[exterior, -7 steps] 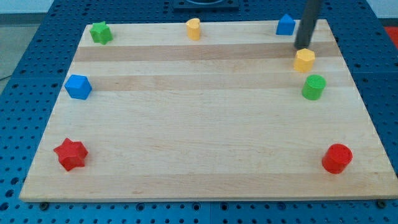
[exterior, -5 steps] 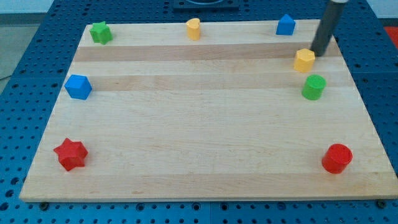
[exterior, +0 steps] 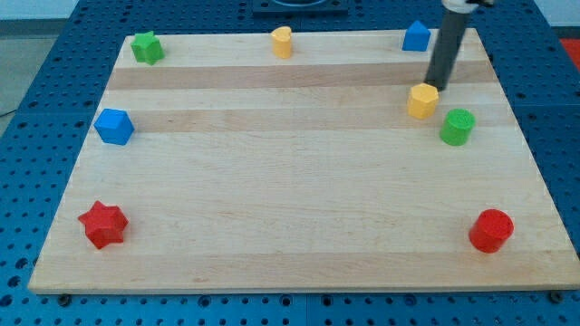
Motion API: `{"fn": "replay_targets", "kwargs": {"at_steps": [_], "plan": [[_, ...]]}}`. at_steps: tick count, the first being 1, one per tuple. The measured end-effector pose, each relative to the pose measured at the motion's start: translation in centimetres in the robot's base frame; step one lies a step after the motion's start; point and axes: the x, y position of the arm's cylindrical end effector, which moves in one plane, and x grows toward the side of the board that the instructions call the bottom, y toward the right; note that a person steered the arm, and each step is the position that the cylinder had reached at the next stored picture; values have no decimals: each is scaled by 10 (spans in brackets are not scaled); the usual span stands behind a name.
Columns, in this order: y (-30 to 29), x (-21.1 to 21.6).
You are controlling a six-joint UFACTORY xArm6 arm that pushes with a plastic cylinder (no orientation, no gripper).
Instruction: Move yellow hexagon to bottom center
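Note:
The yellow hexagon (exterior: 422, 100) sits on the wooden board (exterior: 290, 181) at the upper right. My tip (exterior: 437, 86) stands just above and to the right of it, touching or nearly touching its upper right edge. The dark rod rises from there toward the view's top. A green cylinder (exterior: 458, 127) lies just right of and below the yellow hexagon.
A blue block (exterior: 416, 36) is at the top right, a yellow heart-shaped block (exterior: 282, 42) at top centre, a green star (exterior: 146, 47) at top left. A blue cube-like block (exterior: 114, 126) is at the left, a red star (exterior: 102, 225) at bottom left, a red cylinder (exterior: 491, 230) at bottom right.
My tip swung right around the yellow hexagon, then came back left and down. The hexagon slid to the left and a little down, closer to the green cylinder's upper left.

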Motion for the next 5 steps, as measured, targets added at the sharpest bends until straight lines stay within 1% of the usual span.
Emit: {"fn": "replay_targets", "kwargs": {"at_steps": [1,2,3,4,5], "plan": [[-31,19],[-96,39],[-131,53],[-131,39],[-113,33]]}}
